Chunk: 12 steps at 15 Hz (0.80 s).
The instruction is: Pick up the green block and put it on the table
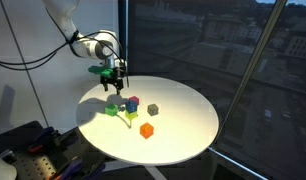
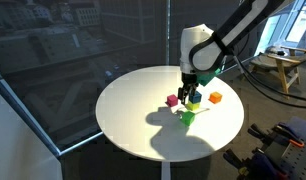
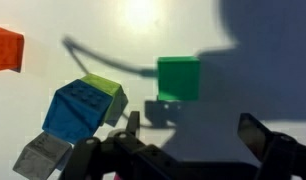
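Note:
The green block [image 3: 178, 78] is a small saturated green cube lying on the round white table [image 3: 243, 40]. It also shows in both exterior views [image 1: 112, 109] [image 2: 188, 117]. My gripper [image 3: 193, 135] is open and empty, with both dark fingers at the bottom of the wrist view and the green block just beyond them. In both exterior views the gripper [image 1: 113, 72] [image 2: 190, 82] hangs a little above the cluster of blocks and touches none of them.
A blue block [image 3: 78, 108] sits on top of a paler yellow-green block [image 3: 108, 92]. A grey block [image 3: 41, 155] and an orange block [image 3: 5, 48] lie nearby. A magenta block [image 2: 173, 100] lies beside the cluster. Dark windows stand behind the table [image 1: 183, 100].

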Tool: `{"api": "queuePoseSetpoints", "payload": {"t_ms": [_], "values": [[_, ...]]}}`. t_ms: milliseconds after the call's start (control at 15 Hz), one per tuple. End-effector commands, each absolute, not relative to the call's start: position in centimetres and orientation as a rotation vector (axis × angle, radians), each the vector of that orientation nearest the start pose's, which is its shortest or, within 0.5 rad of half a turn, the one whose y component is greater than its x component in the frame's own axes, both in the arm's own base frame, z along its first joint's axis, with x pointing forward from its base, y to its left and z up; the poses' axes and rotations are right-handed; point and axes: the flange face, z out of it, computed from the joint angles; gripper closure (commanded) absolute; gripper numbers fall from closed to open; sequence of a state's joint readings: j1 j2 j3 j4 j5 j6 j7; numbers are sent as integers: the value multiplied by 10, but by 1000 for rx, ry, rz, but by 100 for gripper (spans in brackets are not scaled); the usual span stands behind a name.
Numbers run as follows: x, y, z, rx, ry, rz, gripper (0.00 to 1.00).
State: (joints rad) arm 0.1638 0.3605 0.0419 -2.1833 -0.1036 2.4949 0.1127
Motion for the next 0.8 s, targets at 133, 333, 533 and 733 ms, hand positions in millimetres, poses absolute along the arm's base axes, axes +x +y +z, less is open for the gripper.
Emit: {"api": "queuePoseSetpoints", "payload": {"t_ms": [133,333,533,733], "values": [[526,84,262,-3160,-108,66,0],[521,72,279,-3151,-19,64,0],[514,69,291,-3149,49,79,0],[508,71,297,-3151,75,104,0]]}}
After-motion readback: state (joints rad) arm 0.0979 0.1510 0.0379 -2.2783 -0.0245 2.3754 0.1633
